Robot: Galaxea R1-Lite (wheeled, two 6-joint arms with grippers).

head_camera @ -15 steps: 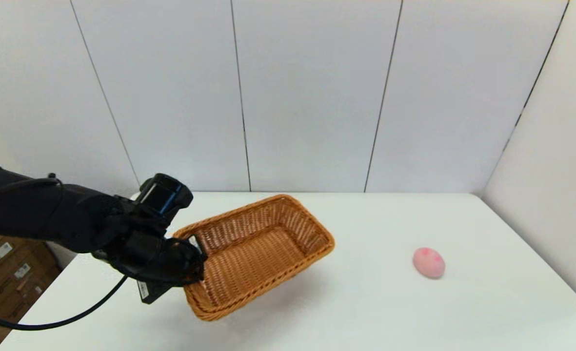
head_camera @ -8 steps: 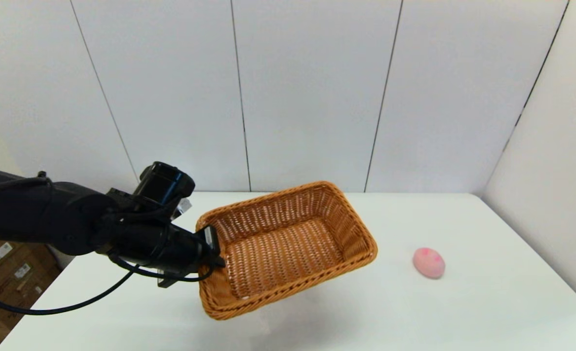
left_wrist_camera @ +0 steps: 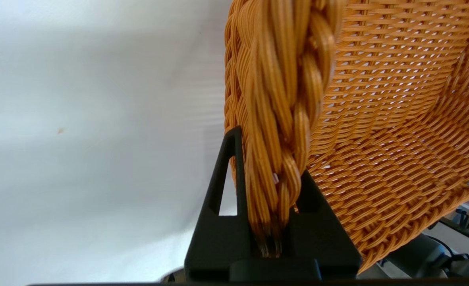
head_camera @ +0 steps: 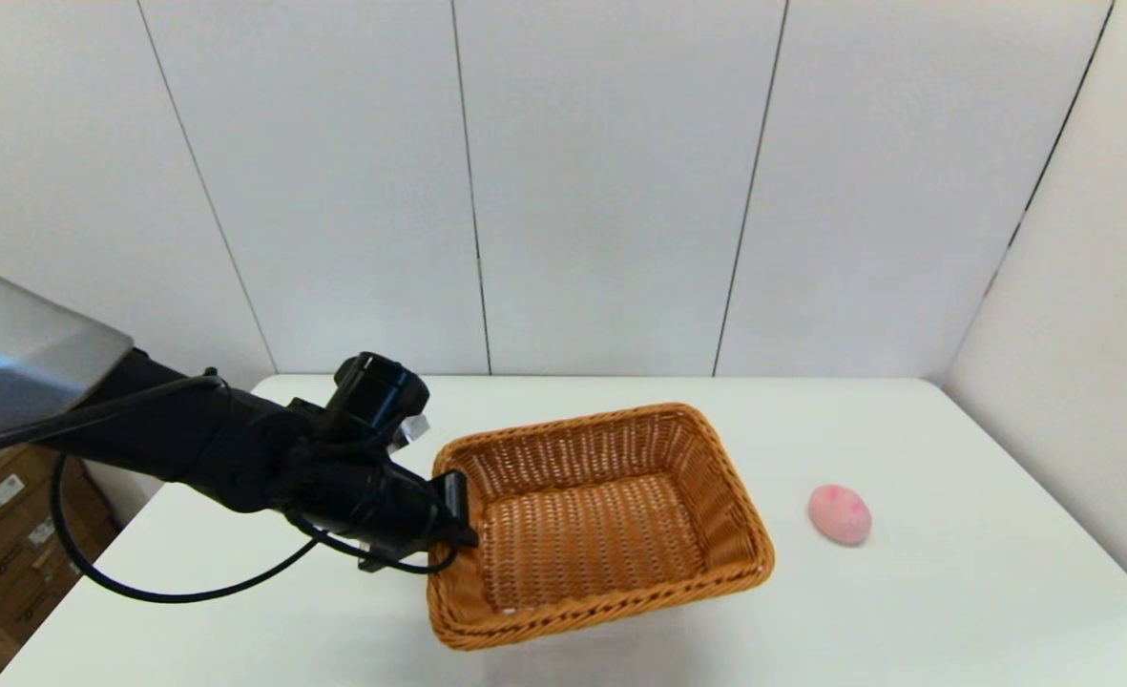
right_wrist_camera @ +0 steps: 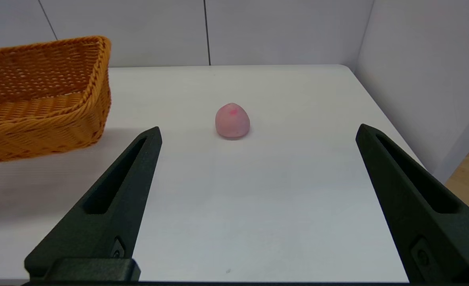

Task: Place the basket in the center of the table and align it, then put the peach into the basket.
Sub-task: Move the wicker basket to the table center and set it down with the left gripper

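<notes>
The orange-brown wicker basket (head_camera: 601, 525) hangs low over the middle of the white table (head_camera: 954, 611), slightly tilted; whether its bottom touches the top cannot be told. My left gripper (head_camera: 458, 520) is shut on the braided rim of the basket's left short side. In the left wrist view the gripper (left_wrist_camera: 272, 167) pinches that rim, with the basket (left_wrist_camera: 377, 119) woven wall beyond. The pale pink peach (head_camera: 840, 514) lies on the table to the right of the basket, apart from it. My right gripper (right_wrist_camera: 258, 133) is open, well above the table, with the peach (right_wrist_camera: 232, 121) ahead and the basket (right_wrist_camera: 43, 99) off to one side.
White wall panels close off the table's far edge, and an angled wall runs along its right side. Cardboard boxes (head_camera: 10, 534) stand on the floor past the table's left edge. A black cable (head_camera: 191, 592) loops under the left arm.
The left arm has carried the basket to the right toward the table's middle, turned it squarer to the table and lowered it. The peach has not moved.
</notes>
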